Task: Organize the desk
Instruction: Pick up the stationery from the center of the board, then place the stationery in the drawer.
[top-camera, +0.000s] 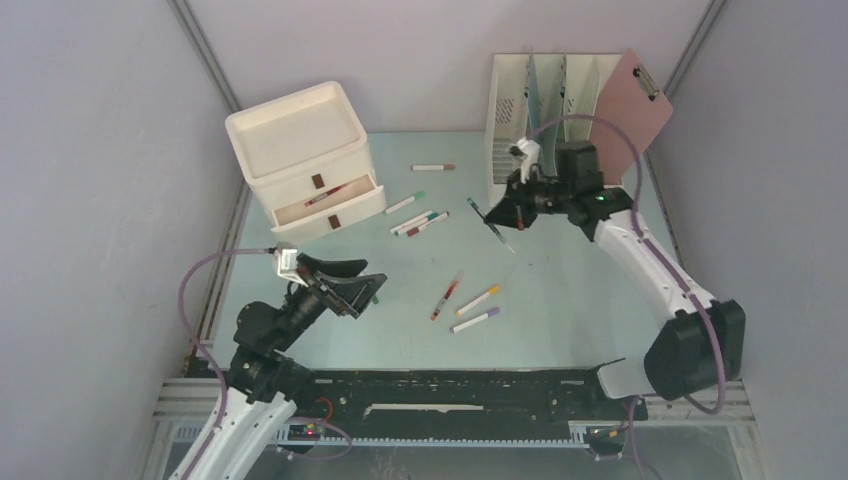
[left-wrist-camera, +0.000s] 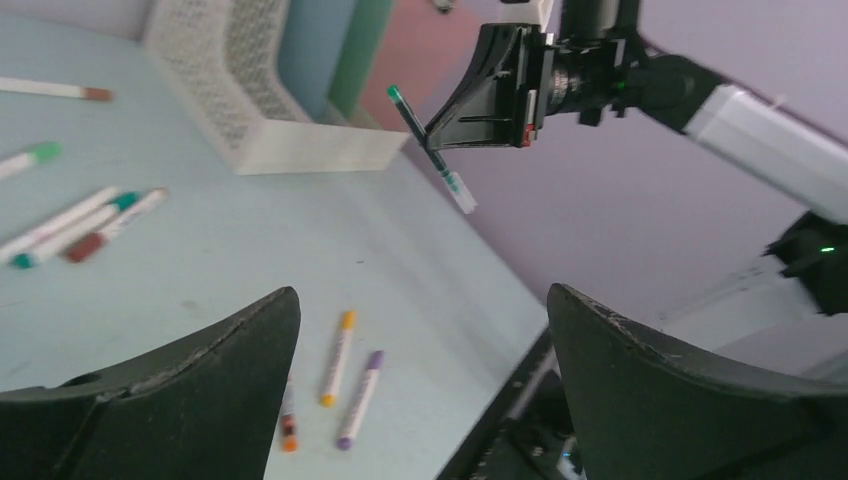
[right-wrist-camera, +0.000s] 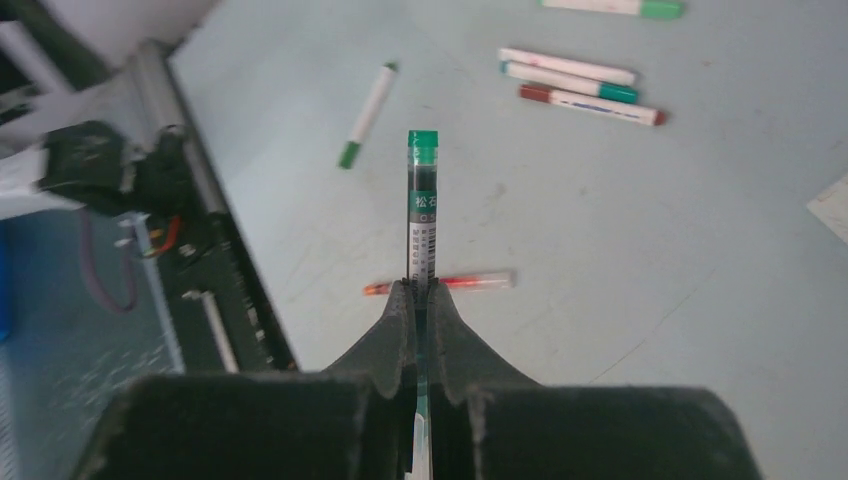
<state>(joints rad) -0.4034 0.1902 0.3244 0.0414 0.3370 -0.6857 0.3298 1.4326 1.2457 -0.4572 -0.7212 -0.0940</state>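
The pale mint-green desk (top-camera: 570, 290) has several markers scattered on it. My right gripper (top-camera: 502, 213) hovers above the desk's middle back, shut on a dark pen with a green cap (top-camera: 488, 221). In the right wrist view the pen (right-wrist-camera: 422, 200) sticks straight out past the closed fingertips of that gripper (right-wrist-camera: 421, 290). From the left wrist the same pen (left-wrist-camera: 428, 148) hangs tilted in the air. My left gripper (top-camera: 366, 286) stands open at the front left with nothing between its fingers (left-wrist-camera: 230, 350).
A cream drawer unit (top-camera: 300, 140) stands back left, its drawer open with a red pen (top-camera: 325, 197) inside. A cream file rack (top-camera: 530, 100) and pink clipboard (top-camera: 640, 110) stand back right. Loose markers lie mid-desk (top-camera: 420, 222) and nearer the front (top-camera: 476, 308).
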